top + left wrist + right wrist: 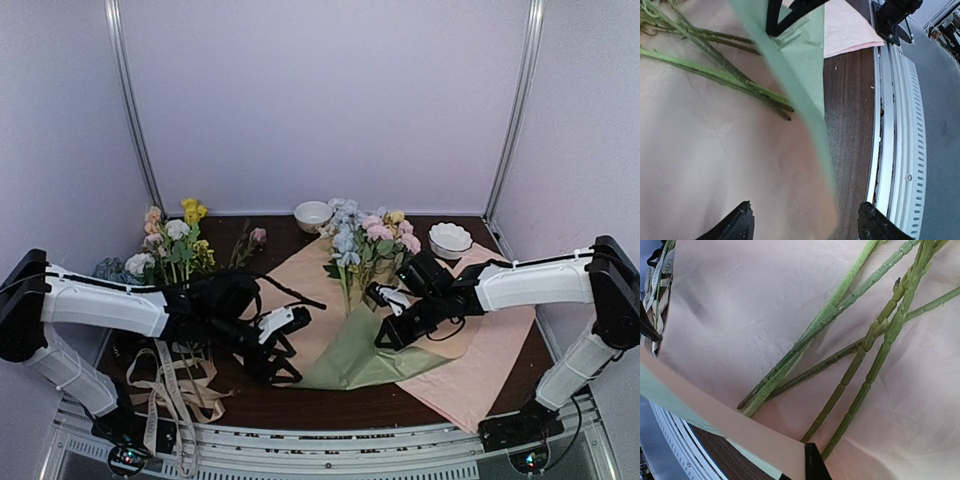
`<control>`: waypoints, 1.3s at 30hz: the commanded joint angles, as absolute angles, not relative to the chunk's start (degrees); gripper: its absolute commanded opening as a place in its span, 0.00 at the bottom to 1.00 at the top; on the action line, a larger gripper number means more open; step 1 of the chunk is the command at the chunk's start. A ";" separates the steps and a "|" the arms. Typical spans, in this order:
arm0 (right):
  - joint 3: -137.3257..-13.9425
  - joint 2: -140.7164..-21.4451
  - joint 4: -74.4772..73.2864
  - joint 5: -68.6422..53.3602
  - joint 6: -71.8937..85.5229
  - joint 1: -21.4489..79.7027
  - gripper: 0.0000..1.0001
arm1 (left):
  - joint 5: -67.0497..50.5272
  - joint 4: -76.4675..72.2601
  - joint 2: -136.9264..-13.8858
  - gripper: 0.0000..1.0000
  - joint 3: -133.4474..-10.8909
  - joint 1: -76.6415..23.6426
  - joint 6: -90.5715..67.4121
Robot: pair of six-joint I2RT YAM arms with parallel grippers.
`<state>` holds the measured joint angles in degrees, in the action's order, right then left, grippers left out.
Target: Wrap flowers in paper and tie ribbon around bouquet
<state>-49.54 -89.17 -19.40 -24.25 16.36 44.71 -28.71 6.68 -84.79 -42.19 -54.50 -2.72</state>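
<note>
- Dark wooden tabletop (300, 405) inside a pale lilac-walled booth. The olive-green and peach paper (350, 365) lies at its centre, partly over a pink sheet (490, 360).
- The flowers (365, 240) lie on the paper's peach face, blooms toward the back wall and stems toward the front.
- Left jaws: wide open and gripping nothing, low over the paper's near left edge. The left arm (100, 300) reaches in almost level from the left.
- Right jaws: closed tight, pinching the paper's lifted edge just beside the stem ends. The right arm (530, 282) stretches in from the right, wrist angled down.
</note>
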 commanded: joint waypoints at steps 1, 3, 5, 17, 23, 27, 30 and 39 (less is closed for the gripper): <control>-48.95 -87.52 -16.99 -24.41 17.83 44.24 0.00 | -27.67 4.18 -78.68 0.74 -42.03 -55.30 -3.04; -48.99 -87.84 -17.17 -24.24 17.98 44.29 0.00 | -27.05 6.22 -78.80 0.75 -43.50 -57.22 -1.74; -48.96 -88.08 -17.02 -23.94 18.21 44.29 0.00 | -26.87 8.05 -81.49 0.77 -45.22 -59.17 -1.60; -47.94 -87.88 -15.59 -23.82 19.78 44.23 0.00 | -21.83 16.26 -99.97 0.68 -56.84 -59.63 -9.21; -45.57 -85.90 -17.00 -21.86 20.11 44.14 0.14 | -22.97 17.20 -102.63 0.37 -58.71 -58.74 -11.27; -41.83 -82.22 -17.59 -20.93 21.11 43.97 0.37 | -23.93 16.94 -103.38 0.00 -58.49 -57.85 -12.25; -38.93 -78.72 -18.86 -20.24 21.92 44.00 0.44 | -25.60 17.55 -104.57 0.00 -59.08 -57.00 -12.48; -33.20 -71.54 -21.75 -15.14 25.65 43.15 0.49 | -26.17 23.36 -108.88 0.00 -63.69 -55.74 -12.47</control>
<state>-35.59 -72.95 -20.43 -18.13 22.94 43.64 -25.04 19.92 -106.74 -60.42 -56.69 -12.08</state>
